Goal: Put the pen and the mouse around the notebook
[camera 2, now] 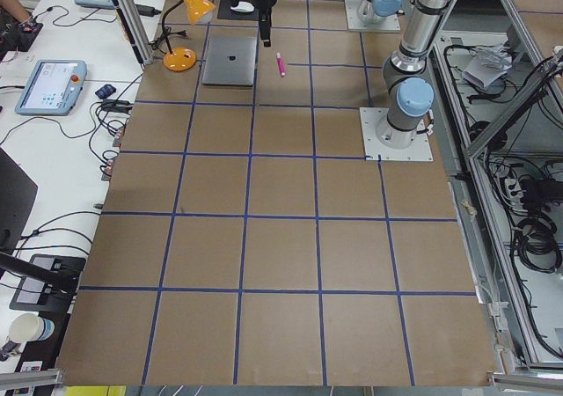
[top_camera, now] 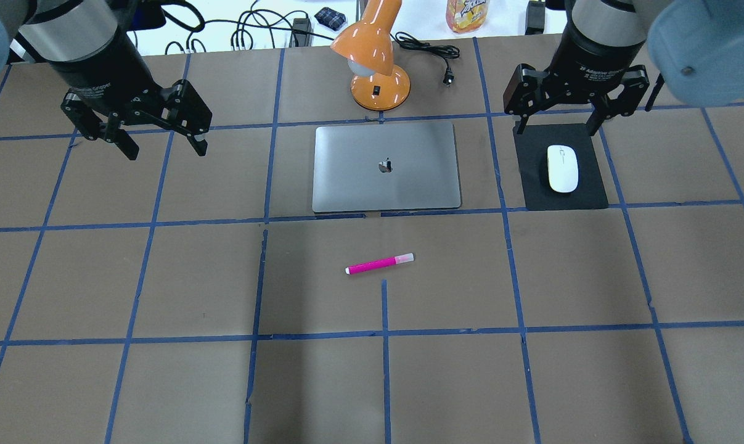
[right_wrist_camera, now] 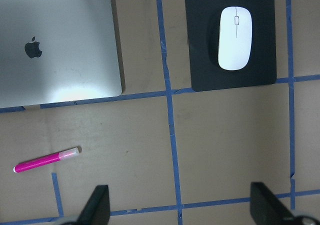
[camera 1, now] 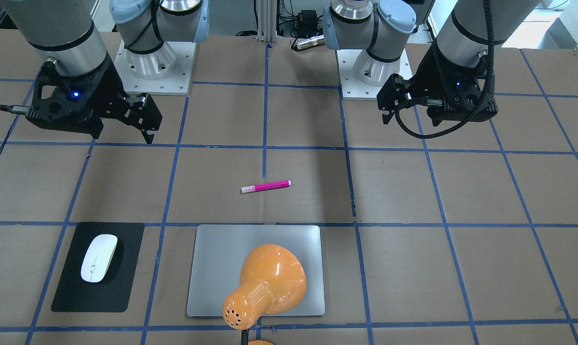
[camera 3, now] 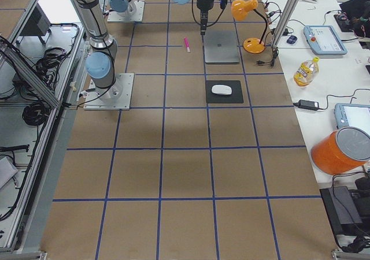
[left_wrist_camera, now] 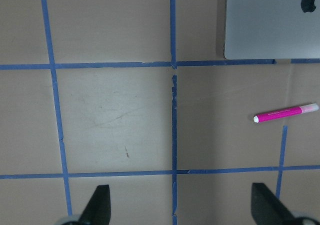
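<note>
Status from my remote seat: both arms hang high over the brown, blue-taped table point(top_camera: 162, 277), one on each side, carrying nothing. The left gripper point(top_camera: 166, 151) is spread wide with nothing between its fingers, and the right gripper point(top_camera: 556, 129) is just as wide and just as empty. The small smooth white oval mouse point(top_camera: 563, 168) sits on a matte black rectangular mat point(top_camera: 532, 188) just beside the big flat silver-grey metallic notebook point(top_camera: 386, 166), on the robot's right, so I'd call that half sorted already. The short bright pink marker-like pen point(top_camera: 380, 264) lies flat on bare table, apart from the notebook on the robot's side of it and roughly midway between the arms. My guess is either arm could go for it, and the wide fingers read as a ready-to-grab pose. Views disagree a bit. Overhead makes the right gripper look like it's sitting on the mat's far edge, but the front-facing cam shows it well clear of the mat. That same front cam has the glossy orange desk lamp point(camera 1: 274, 273) shade covering a chunk of the notebook, while overhead shows the whole lid. The right wrist cam catches pen, notebook and mouse together, and the left wrist cam only gets the pen and a notebook corner. The side cams are too far off to tell me anything about the fingers.
</note>
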